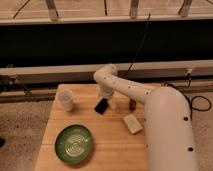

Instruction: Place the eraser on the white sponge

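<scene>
no readable text, labels or numbers

White tubular arm [165, 120], rounded joints, small dark screws; its end effector [104, 98] over the table [115, 150].

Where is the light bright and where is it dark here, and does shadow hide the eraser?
Camera view: warm, even light falls on the wooden table, with a wide dark band behind it. The black eraser stands out against the wood and is not hidden by shadow; the gripper is just over it at the table's far middle. The white sponge is pale against the wood, yet visible.
</scene>
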